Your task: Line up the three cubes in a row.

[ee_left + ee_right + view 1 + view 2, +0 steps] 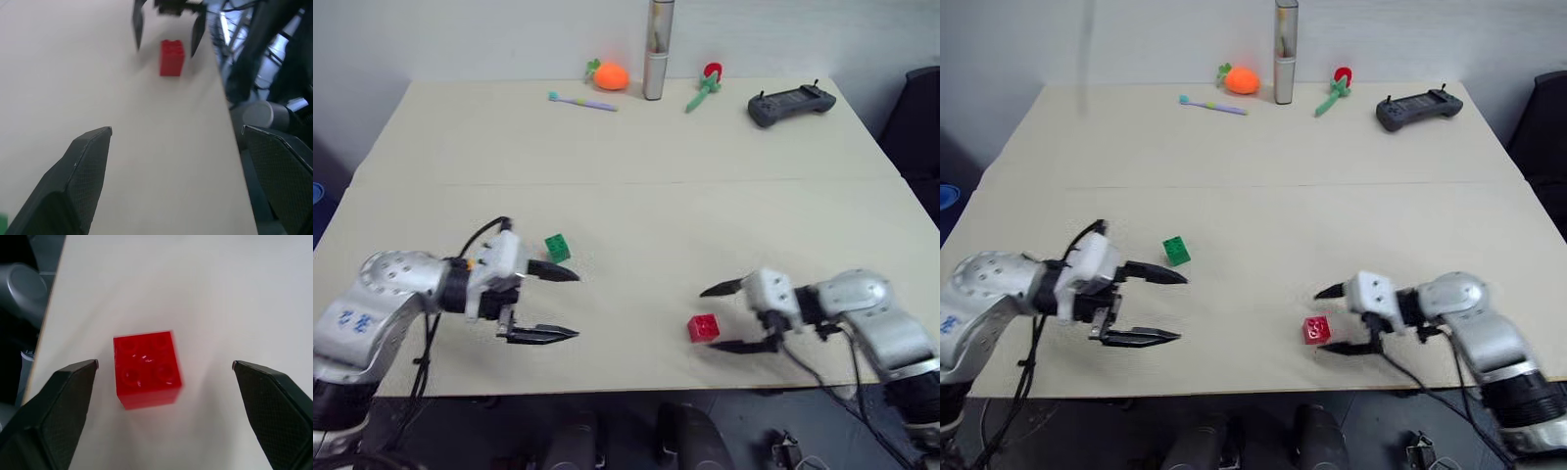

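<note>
Tabletop (pixel 626 211): we see red cube (pixel 703 328) near its front edge, green cube (pixel 558 248) apart.
Right gripper (pixel 717 317): fingers apart around red cube.
Left gripper (pixel 576 305): fingers apart, empty.

Left hand (pixel 566 304) and right hand (pixel 713 318) face inward, fingers spread.

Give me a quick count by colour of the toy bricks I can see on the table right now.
Red brick: 1
Green brick: 1
Yellow-orange brick: 1 seen
Total: 3 bricks
</note>
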{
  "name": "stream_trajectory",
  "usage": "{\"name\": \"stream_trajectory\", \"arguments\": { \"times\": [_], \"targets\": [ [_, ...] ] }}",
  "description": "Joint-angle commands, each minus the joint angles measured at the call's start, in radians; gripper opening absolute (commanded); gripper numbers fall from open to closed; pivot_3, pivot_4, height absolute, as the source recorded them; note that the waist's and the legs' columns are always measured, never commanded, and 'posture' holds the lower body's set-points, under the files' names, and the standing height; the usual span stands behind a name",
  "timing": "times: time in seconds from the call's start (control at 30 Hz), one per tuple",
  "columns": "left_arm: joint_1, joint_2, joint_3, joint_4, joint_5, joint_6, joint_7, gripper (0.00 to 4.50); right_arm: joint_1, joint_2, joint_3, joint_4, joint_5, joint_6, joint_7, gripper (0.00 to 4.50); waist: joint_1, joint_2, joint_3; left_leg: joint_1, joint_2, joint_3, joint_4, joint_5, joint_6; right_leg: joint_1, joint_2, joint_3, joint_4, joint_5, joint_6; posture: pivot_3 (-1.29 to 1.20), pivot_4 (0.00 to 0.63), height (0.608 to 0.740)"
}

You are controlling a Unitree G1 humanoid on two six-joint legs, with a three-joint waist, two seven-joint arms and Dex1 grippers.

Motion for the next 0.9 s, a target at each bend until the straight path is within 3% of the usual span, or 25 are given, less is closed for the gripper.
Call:
{"name": "stream_trajectory", "arguments": {
  "times": [0.03,0.13,0.3,0.47,0.7,0.8,0.9],
  "targets": [
    [0.161,0.005,0.188,-0.075,-0.004,0.008,0.050,4.50,-0.022,-0.040,-0.091,-0.087,0.132,0.109,0.020,4.48,0.001,-0.001,0.000,0.000,0.000,-0.001,0.000,0.000,0.000,0.001,0.000,-0.001,0.000,0.000,0.000,0.00,0.150,0.740],
    [0.386,-0.047,0.382,-0.056,0.067,-0.014,0.109,4.50,-0.068,-0.063,-0.140,-0.100,0.224,0.206,0.026,4.48,0.001,0.000,0.000,0.002,0.000,-0.001,-0.001,-0.001,0.000,0.002,-0.001,0.000,-0.002,0.000,0.000,0.00,0.150,0.740],
    [0.595,-0.112,0.583,-0.062,0.076,-0.026,0.126,4.50,-0.099,-0.053,-0.129,-0.084,0.221,0.219,0.021,4.48,0.012,-0.002,0.000,0.001,0.000,-0.002,-0.001,-0.004,0.001,0.002,-0.002,-0.001,-0.007,0.000,-0.001,0.00,0.150,0.740],
    [0.659,-0.119,0.631,-0.041,0.101,-0.079,0.127,4.50,-0.125,-0.028,-0.103,-0.076,0.207,0.208,0.016,4.48,0.023,-0.002,0.000,0.001,0.000,-0.001,-0.001,-0.007,0.001,0.001,-0.002,0.000,-0.009,0.000,0.000,0.00,0.150,0.740],
    [0.361,0.020,0.395,0.021,0.103,-0.058,0.147,4.50,-0.152,-0.009,-0.094,-0.090,0.211,0.222,0.004,4.48,0.028,-0.002,0.000,0.001,0.000,-0.001,-0.001,-0.008,-0.003,0.001,-0.003,0.000,-0.008,0.001,-0.001,0.00,0.150,0.740],
    [0.091,0.061,0.176,0.120,0.162,-0.059,0.162,4.50,-0.137,-0.003,-0.104,-0.116,0.226,0.238,-0.014,4.48,0.028,-0.002,0.000,0.000,0.000,-0.001,-0.001,-0.006,0.001,0.000,-0.002,-0.001,-0.008,0.001,-0.001,0.00,0.150,0.740],
    [-0.173,0.037,-0.035,0.242,0.250,-0.063,0.162,4.50,-0.102,-0.001,-0.123,-0.160,0.241,0.256,-0.040,4.48,0.028,-0.002,-0.001,-0.001,-0.001,0.000,-0.001,-0.006,0.001,0.000,-0.001,-0.001,-0.002,0.001,-0.001,0.00,0.150,0.740]
  ]
}}
